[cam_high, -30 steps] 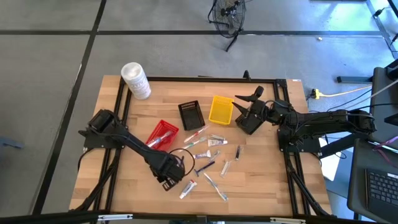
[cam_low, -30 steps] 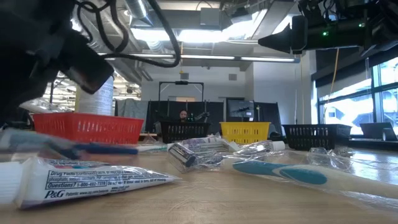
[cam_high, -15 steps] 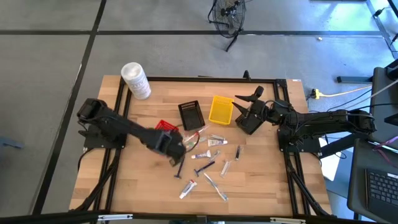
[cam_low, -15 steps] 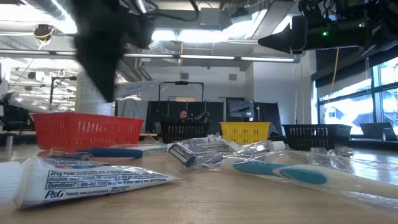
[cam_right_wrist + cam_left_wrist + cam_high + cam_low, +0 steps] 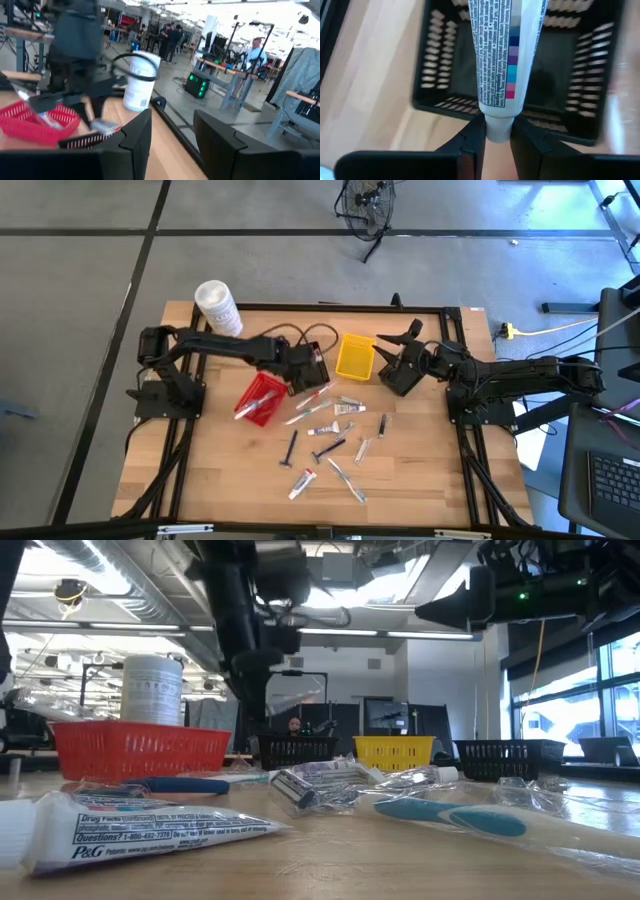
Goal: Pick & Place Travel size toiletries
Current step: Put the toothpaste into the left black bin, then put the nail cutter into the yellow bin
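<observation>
Gripping a small white toothpaste tube (image 5: 506, 55) by its capped end, the left gripper (image 5: 496, 137) hangs over the black basket (image 5: 307, 364) near the table's middle, at about eleven o'clock from the scattered toiletries. Its two fingers pinch the tube's neck, the printed body pointing out over the basket's open mouth, so the drop looks close but not yet made.

The right gripper (image 5: 400, 340) waits at two o'clock on the table, just beside the yellow basket (image 5: 355, 356), fingers parted and holding nothing.

By the look of it the sorting is at an early-to-middle stage. The red basket (image 5: 260, 398), at nine o'clock from the pile, already holds a few wrapped pieces; the yellow one appears bare. Roughly ten items remain loose on the wooden table (image 5: 430, 470), among them a black razor stick (image 5: 291, 448), a blue-handled razor (image 5: 329, 448), another tube (image 5: 303, 483) at six o'clock and several silvery sachets (image 5: 349, 408). A white tub (image 5: 218, 308) stands at the far ten o'clock corner.
</observation>
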